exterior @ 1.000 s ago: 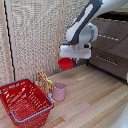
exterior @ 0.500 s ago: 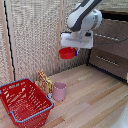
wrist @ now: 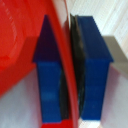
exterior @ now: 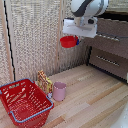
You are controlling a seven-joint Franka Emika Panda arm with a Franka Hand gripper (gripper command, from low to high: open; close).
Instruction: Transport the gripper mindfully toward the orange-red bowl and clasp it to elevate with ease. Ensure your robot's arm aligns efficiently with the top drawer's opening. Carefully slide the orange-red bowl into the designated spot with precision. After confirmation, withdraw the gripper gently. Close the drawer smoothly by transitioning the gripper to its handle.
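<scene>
The orange-red bowl (exterior: 68,41) hangs high in the air, in front of the woven wall. My gripper (exterior: 77,40) is shut on its rim, below the white head and the robot's arm (exterior: 89,7). In the wrist view the two blue fingers (wrist: 93,65) pinch the thin red rim of the bowl (wrist: 22,40) between them. The dark brown top drawer (exterior: 114,27) lies just to the exterior view's right of the gripper. Its silver handle (exterior: 108,37) shows faintly. I cannot tell if the drawer is open.
A large red wire basket (exterior: 25,102) stands on the wooden floor at the exterior view's left. A pink cup (exterior: 59,91) and a yellowish packet (exterior: 44,81) sit beside it. A lower drawer front (exterior: 107,61) sits beneath the top one.
The gripper has risen with the bowl held in it. The basket, cup and packet have not moved.
</scene>
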